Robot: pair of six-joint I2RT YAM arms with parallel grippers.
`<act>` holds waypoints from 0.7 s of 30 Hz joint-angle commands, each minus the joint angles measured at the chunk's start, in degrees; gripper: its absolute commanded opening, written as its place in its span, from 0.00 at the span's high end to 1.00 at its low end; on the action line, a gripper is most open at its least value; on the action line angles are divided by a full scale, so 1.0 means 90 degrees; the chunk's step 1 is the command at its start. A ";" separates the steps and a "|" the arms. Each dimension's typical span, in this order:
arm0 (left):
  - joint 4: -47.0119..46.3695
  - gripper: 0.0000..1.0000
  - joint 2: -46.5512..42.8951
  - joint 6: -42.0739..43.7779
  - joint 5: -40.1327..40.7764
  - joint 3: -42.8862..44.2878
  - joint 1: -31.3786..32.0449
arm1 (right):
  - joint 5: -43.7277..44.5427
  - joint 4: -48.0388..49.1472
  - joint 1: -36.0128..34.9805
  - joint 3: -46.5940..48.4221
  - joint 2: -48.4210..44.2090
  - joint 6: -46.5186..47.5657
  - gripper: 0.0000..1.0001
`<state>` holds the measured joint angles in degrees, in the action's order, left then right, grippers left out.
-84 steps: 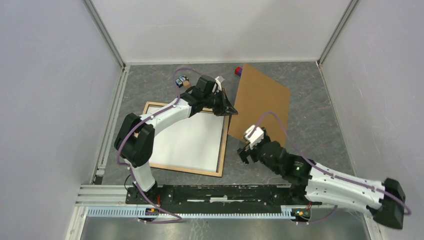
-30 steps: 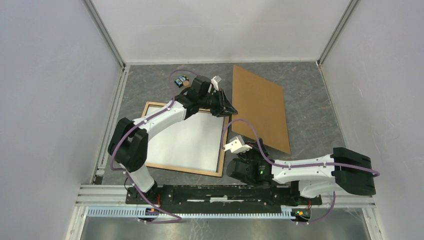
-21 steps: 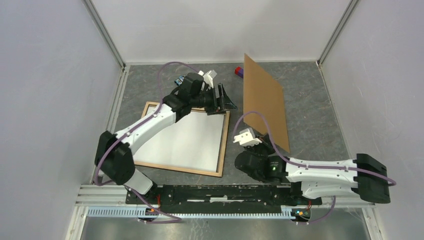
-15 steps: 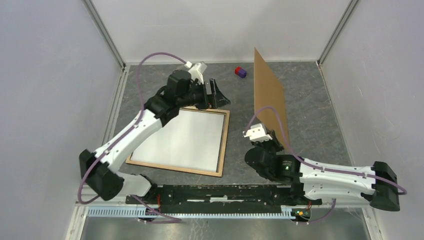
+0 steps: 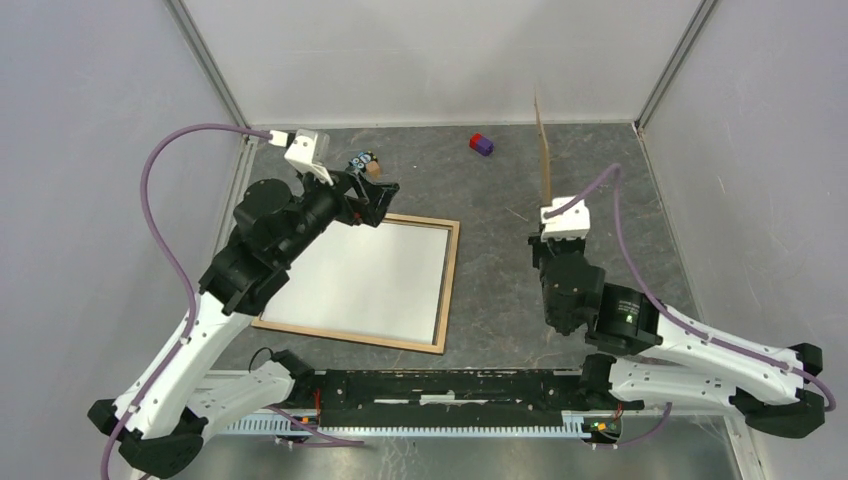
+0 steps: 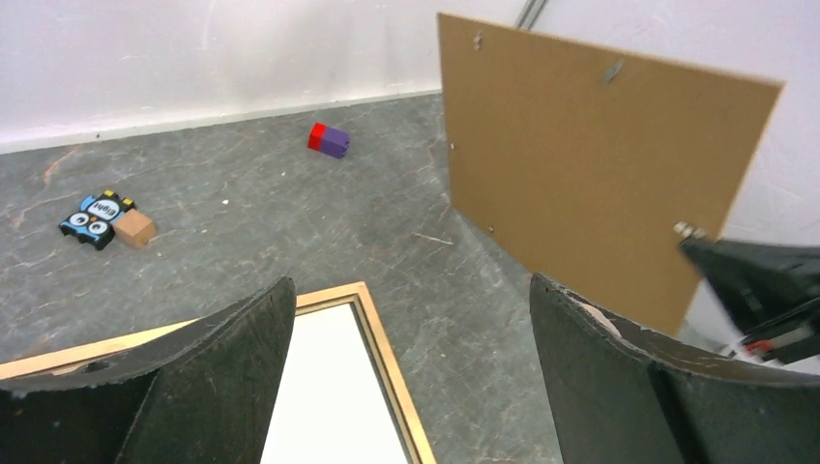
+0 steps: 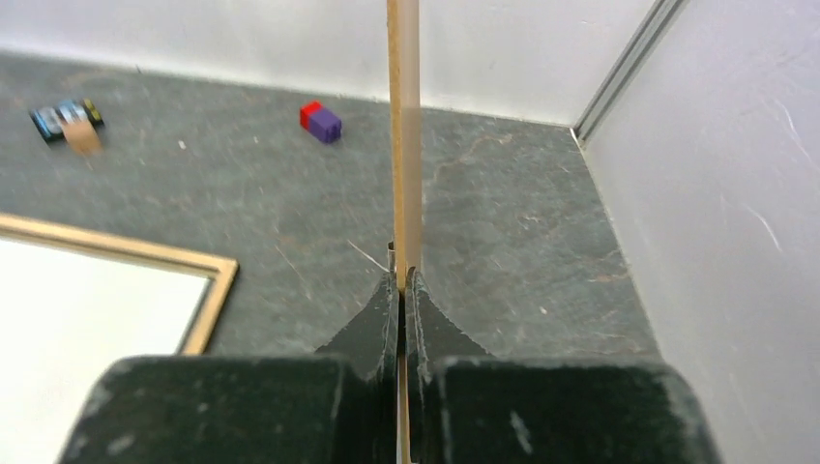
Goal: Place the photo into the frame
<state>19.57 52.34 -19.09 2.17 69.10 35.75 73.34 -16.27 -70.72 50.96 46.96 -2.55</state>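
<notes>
The left gripper is wide apart and holds nothing, up over the frame's far edge. The frame lies flat on the counter with the photo inside, white side up. The right gripper pinches the brown backing board, held upright.

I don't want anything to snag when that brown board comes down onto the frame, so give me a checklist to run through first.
1. Right gripper grips the backing board: ok, shut on its near side edge, board upright.
2. Left gripper holds nothing: ok, open and empty, above the frame's far corner.
3. Photo inside the frame: ok, white side up within the rails.
4. Photo seated flat in the frame: cannot tell.
5. Red and purple block out of the way: ok, near the far wall, apart from the frame.
</notes>
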 commanded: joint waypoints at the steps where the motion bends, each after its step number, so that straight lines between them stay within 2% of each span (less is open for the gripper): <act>1: -0.0146 0.05 0.0151 0.0613 0.0270 -0.0236 0.0003 | -0.0971 0.0646 0.0624 0.0791 0.0093 -0.0369 1.00; 5: -0.0163 0.05 0.0130 0.0589 0.0162 -0.0314 0.0006 | -0.1763 0.0545 0.1034 0.1535 0.0526 -0.0520 1.00; 12: -0.0246 0.05 -0.0033 0.0608 0.0145 -0.0419 0.0003 | -0.1813 0.0223 0.1253 0.2801 0.1118 -0.0385 1.00; 21: -0.0334 0.04 -0.0145 0.0501 0.0025 -0.0488 -0.0090 | -0.2799 -0.0629 0.1557 0.4626 0.1943 -0.0781 1.00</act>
<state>19.53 52.25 -17.63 2.90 65.19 35.66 52.90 -21.85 -57.52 84.75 62.78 -7.25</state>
